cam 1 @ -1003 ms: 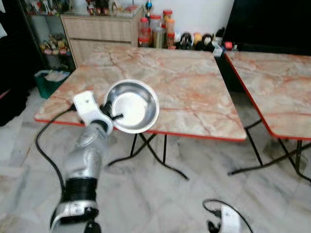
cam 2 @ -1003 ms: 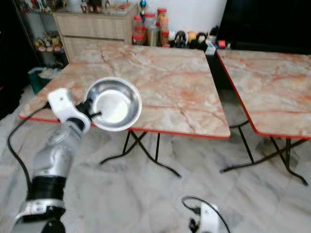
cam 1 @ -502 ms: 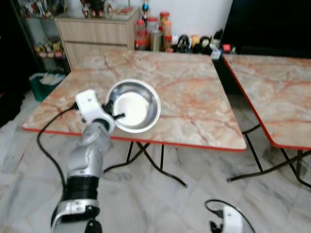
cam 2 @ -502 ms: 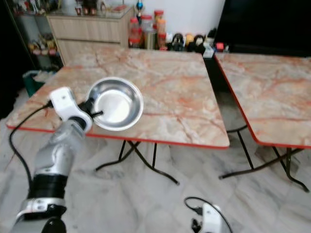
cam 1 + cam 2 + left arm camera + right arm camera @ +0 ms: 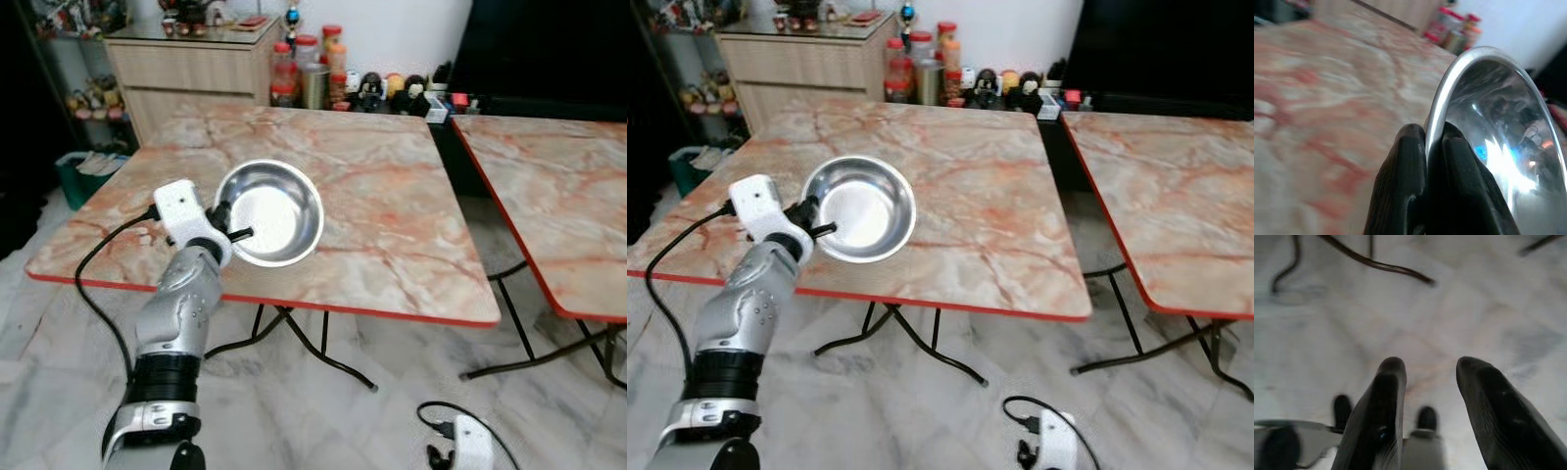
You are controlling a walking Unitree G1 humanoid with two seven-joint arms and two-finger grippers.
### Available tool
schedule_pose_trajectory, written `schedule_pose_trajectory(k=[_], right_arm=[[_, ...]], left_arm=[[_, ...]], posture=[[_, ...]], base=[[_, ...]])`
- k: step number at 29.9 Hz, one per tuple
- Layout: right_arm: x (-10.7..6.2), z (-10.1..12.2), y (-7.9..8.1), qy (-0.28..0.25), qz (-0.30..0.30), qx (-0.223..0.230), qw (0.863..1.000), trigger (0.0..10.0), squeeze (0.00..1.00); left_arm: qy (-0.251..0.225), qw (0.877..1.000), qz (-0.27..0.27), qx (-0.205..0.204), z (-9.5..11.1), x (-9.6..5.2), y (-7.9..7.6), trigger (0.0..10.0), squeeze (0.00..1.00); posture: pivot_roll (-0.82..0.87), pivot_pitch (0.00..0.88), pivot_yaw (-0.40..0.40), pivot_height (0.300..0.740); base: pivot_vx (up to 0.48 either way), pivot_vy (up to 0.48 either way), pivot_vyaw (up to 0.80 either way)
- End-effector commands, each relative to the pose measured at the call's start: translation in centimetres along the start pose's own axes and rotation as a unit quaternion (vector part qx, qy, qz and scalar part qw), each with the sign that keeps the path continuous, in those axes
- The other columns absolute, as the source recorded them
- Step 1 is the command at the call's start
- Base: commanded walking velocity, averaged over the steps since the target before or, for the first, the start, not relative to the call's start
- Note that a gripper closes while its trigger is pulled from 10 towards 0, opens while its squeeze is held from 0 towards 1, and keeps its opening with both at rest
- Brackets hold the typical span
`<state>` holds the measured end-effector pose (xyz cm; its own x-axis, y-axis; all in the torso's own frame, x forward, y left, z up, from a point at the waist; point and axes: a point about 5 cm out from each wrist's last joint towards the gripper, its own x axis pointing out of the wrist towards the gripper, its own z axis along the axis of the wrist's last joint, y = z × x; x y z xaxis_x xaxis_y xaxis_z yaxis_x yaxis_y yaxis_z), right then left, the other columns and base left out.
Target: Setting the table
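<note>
A shiny steel bowl (image 5: 269,212) is held up over the near left part of a marble-patterned table (image 5: 382,206) with a red edge. My left gripper (image 5: 231,226) is shut on the bowl's rim; in the left wrist view its two black fingers (image 5: 1409,181) pinch the rim of the bowl (image 5: 1508,152) between them. My right gripper (image 5: 1430,377) hangs low by the floor with its fingers apart and nothing between them; its wrist (image 5: 468,446) shows at the bottom right of the left eye view.
A second marble table (image 5: 558,186) stands to the right with a narrow gap between. Behind the tables are a wooden cabinet (image 5: 186,69) and several jars and bottles (image 5: 313,73). Folding legs (image 5: 304,338) sit under the table; a green bin (image 5: 83,171) stands at left.
The camera has come closer to the table, so the table edge sits lower in view. The left gripper keeps hold of the bowl, which now hangs further over the tabletop.
</note>
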<state>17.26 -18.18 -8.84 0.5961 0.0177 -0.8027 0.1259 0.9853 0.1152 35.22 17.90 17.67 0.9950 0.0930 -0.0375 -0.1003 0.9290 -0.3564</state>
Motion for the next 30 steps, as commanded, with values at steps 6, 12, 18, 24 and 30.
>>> schedule_pose_trajectory(k=[6,12,18,24,30], right_arm=[[-0.2,0.0,-1.2,0.001,-0.016,-0.004,1.0,10.0,0.0],[-0.2,-0.1,-1.3,0.002,-0.016,-0.004,1.0,10.0,0.0],[-0.3,-0.1,-1.3,0.003,-0.016,-0.006,1.0,10.0,0.0],[-0.3,-0.1,-1.3,0.003,-0.014,-0.006,1.0,10.0,0.0],[-0.2,-0.1,-1.3,0.003,-0.014,-0.006,1.0,10.0,0.0]], left_arm=[[-0.005,1.0,-0.015,0.003,0.0,0.1,-1.3,10.0,0.0],[-0.005,1.0,-0.013,0.006,0.0,0.0,-1.2,10.0,0.0],[-0.004,1.0,-0.009,0.01,-0.1,0.0,-1.0,10.0,0.0],[0.006,1.0,0.009,0.001,-0.5,0.0,-0.4,10.0,0.0],[0.074,0.994,0.069,-0.046,-2.1,-0.1,1.3,10.0,0.0]], posture=[[0.11,0.0,-0.037,0.74],[0.11,0.0,-0.036,0.74],[0.11,0.0,-0.037,0.74],[0.11,0.0,-0.039,0.74],[0.11,0.0,-0.038,0.74]], base=[[0.336,0.0,0.0],[0.337,0.0,0.0],[0.332,0.0,0.0],[0.096,0.0,0.0],[0.0,0.0,0.0]])
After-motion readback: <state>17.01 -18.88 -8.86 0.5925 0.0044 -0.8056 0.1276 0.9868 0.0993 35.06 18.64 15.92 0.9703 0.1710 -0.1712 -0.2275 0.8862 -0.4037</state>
